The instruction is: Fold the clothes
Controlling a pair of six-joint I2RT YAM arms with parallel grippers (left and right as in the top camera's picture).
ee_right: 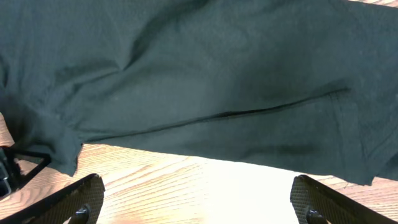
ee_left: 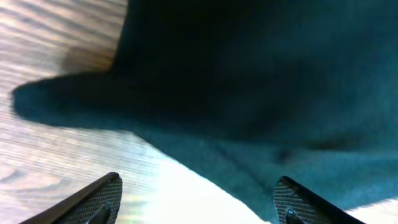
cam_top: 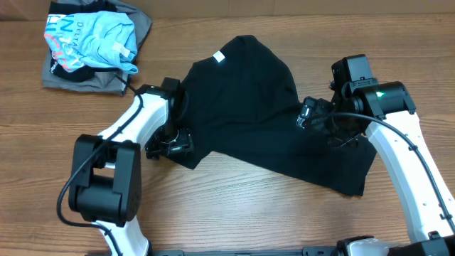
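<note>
It looks like a robotics lab or a test room, not a home. A left arm (cam_top: pixel 131 121) and a right arm (cam_top: pixel 402 153), white and black with loose cables, stand at a plain wooden table (cam_top: pixel 234 213). Between the left pincer (cam_top: pixel 169 144) and the right pincer (cam_top: pixel 311 115) lies a black T-shirt (cam_top: pixel 249 107).

A brown wood-grain table (cam_top: pixel 234 213) fills the view under even light, with white glare patches close up.

A light blue printed shirt (cam_top: pixel 89 39) is half-hiding a grey folded garment (cam_top: pixel 57 75). A soft black T-shirt (ee_right: pixel 186 74) is overrunning both wrist views.
</note>
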